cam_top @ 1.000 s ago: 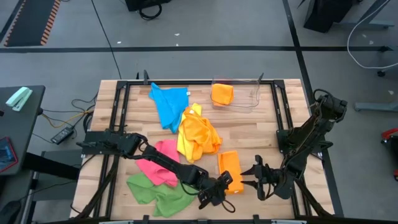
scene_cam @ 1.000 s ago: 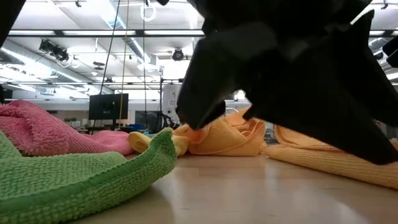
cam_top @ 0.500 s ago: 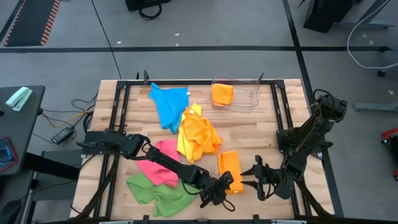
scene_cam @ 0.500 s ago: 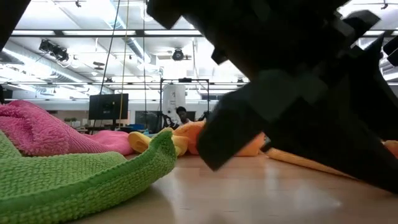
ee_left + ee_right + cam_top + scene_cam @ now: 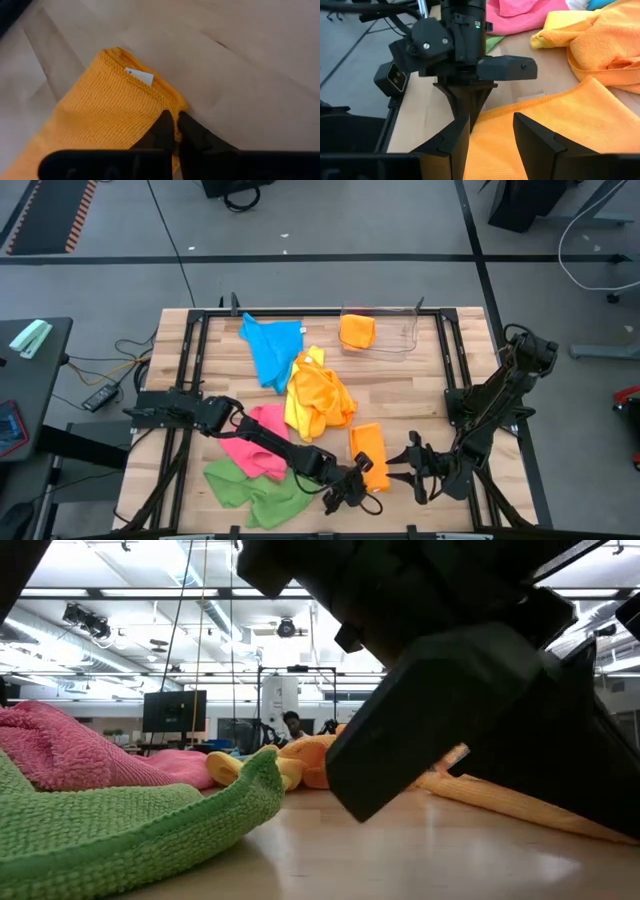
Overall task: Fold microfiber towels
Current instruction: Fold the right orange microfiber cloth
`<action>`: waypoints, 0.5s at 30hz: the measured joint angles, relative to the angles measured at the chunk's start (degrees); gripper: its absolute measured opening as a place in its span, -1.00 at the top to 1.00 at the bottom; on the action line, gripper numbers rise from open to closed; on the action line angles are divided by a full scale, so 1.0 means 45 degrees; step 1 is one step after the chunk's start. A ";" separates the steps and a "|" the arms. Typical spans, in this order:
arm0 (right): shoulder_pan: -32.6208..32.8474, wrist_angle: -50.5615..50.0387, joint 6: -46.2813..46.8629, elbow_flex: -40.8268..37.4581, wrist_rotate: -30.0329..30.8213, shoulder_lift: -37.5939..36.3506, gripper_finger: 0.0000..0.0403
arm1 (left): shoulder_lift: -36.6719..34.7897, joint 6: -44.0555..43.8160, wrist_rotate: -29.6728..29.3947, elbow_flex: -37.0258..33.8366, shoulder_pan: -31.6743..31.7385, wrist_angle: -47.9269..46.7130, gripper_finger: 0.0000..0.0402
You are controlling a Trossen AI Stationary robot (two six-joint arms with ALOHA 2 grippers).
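My left gripper (image 5: 362, 483) is closed on the orange towel (image 5: 369, 449) corner at six o'clock, bare tabletop (image 5: 420, 395) beside it.

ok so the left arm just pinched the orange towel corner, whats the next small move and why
Probably drag that corner toward the front left. The left end effector is shut on the near corner of the flat orange towel, which the right end effector hovers beside, part open.
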 joint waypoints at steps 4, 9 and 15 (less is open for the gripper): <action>-0.0346 0.0566 -0.0640 0.0000 -0.0022 0.0593 0.20 | -0.0119 -0.0801 0.1944 0.0000 0.0066 -0.0353 0.89; -0.1145 0.2692 -0.2456 0.0005 -0.1181 0.1722 0.20 | -0.0396 -0.1319 0.3390 -0.0019 -0.0279 -0.1260 0.93; -0.2196 0.4732 -0.4624 0.0092 -0.2946 0.3002 0.20 | -0.0631 -0.1882 0.3539 -0.0019 -0.0628 -0.2257 0.85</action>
